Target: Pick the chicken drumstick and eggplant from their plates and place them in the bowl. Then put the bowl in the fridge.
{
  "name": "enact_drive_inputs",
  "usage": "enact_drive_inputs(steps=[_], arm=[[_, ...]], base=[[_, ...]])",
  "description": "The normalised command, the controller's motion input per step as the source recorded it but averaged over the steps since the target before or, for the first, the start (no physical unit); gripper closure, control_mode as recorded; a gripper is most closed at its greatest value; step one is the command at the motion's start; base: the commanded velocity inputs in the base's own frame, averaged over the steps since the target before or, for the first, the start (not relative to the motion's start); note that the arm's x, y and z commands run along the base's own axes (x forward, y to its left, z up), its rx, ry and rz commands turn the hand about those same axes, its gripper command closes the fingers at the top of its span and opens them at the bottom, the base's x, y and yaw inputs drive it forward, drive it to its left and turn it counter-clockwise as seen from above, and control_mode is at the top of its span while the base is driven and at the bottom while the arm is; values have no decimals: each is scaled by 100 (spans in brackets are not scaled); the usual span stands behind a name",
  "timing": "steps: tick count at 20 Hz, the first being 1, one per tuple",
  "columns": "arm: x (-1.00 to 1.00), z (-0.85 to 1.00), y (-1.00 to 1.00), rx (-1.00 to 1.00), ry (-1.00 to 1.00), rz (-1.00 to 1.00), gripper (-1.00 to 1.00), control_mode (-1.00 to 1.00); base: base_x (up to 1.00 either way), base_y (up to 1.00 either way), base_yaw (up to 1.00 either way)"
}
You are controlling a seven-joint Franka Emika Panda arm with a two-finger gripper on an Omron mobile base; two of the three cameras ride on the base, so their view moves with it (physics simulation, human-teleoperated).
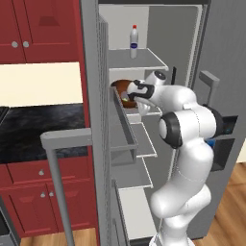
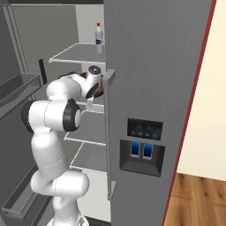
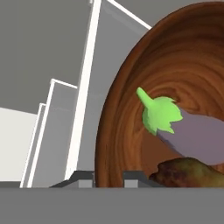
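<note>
The hand [image 3: 108, 175] is pinched on the rim of the brown bowl [image 3: 127, 109], which holds the eggplant [image 3: 192, 135] and the chicken drumstick [image 3: 188, 174]. The bowl sits at a middle shelf [image 1: 144, 113] inside the open fridge [image 2: 145, 66]; a white bottle [image 1: 134, 41] stands on the shelf above.

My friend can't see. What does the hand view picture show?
A brown wooden bowl seen up close, its rim clamped by the end effector. Inside lie the purple eggplant and the chicken drumstick, with white fridge shelves behind.
</note>
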Motion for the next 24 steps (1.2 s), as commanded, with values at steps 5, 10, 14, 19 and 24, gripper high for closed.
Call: enact_drive_inputs(steps=[5, 10, 14, 19, 24], arm=[[30, -9, 10, 0, 1, 0, 100, -100], [15, -16, 1, 0, 1, 0, -100, -100], [7, -10, 1, 0, 0, 0, -100, -100], [-6, -1, 2, 2, 0, 0, -100, -100], [-24, 0, 11, 3, -3, 0, -100, -100]], base=[[0, 0, 0], [0, 0, 0], [0, 0, 0], [0, 0, 0], [0, 0, 0]])
